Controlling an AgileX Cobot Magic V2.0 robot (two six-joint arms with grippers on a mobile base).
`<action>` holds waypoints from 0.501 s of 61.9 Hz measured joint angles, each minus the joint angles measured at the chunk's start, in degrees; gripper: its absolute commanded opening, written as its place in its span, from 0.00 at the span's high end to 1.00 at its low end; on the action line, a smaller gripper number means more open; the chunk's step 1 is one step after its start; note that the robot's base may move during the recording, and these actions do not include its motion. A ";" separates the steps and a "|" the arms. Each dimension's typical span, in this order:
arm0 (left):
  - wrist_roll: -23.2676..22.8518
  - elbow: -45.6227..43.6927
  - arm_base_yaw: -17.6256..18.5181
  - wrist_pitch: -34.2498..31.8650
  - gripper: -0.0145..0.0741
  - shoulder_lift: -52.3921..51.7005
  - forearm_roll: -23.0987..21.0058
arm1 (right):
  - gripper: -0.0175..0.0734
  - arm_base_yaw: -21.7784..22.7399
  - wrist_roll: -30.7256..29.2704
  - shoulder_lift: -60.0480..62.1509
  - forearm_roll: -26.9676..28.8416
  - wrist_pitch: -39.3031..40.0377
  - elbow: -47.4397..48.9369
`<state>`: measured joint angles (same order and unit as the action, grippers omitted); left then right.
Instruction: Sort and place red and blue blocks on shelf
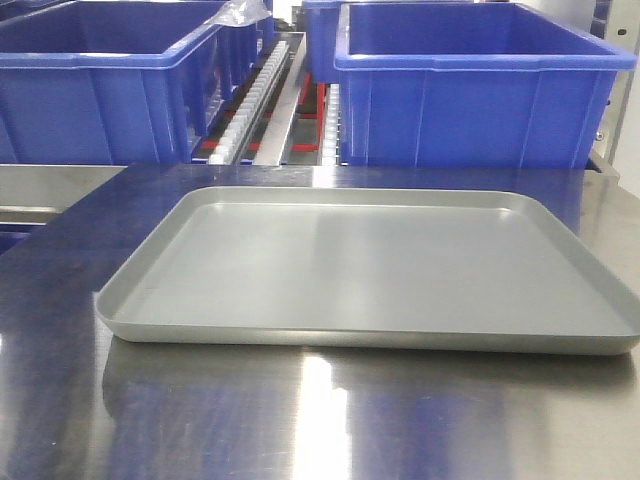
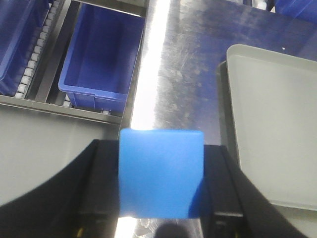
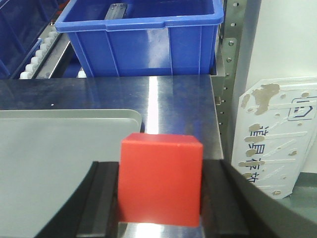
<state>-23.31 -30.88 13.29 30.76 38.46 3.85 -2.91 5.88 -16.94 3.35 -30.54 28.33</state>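
Note:
In the left wrist view my left gripper point(image 2: 159, 173) is shut on the sky-blue block point(image 2: 161, 171), held above the steel table left of the grey tray point(image 2: 277, 124). In the right wrist view my right gripper point(image 3: 159, 181) is shut on the bright red block point(image 3: 161, 178), held above the table just right of the tray's corner point(image 3: 64, 158). The shelf shows behind the table as steel rails with white roller tracks point(image 1: 262, 95). Neither gripper nor block shows in the front view, where the tray point(image 1: 370, 270) is empty.
Large dark-blue bins stand on the shelf: one at back left point(image 1: 100, 80), one at back right point(image 1: 470, 85). Another bin point(image 2: 101, 64) sits on a lower roller level left of the table. A white printed panel point(image 3: 277, 134) lies past the table's right edge.

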 measured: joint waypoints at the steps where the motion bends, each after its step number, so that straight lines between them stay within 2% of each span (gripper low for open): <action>1: 0.00 0.00 0.00 0.00 0.70 0.00 0.00 | 0.75 0.00 0.00 0.00 0.00 0.00 0.00; 31: 0.00 0.00 0.00 0.00 0.70 0.00 0.00 | 0.75 0.00 0.00 0.00 0.00 0.00 0.00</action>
<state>-23.31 -30.88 13.29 30.76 38.46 3.85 -2.91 5.88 -16.94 3.35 -30.54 28.33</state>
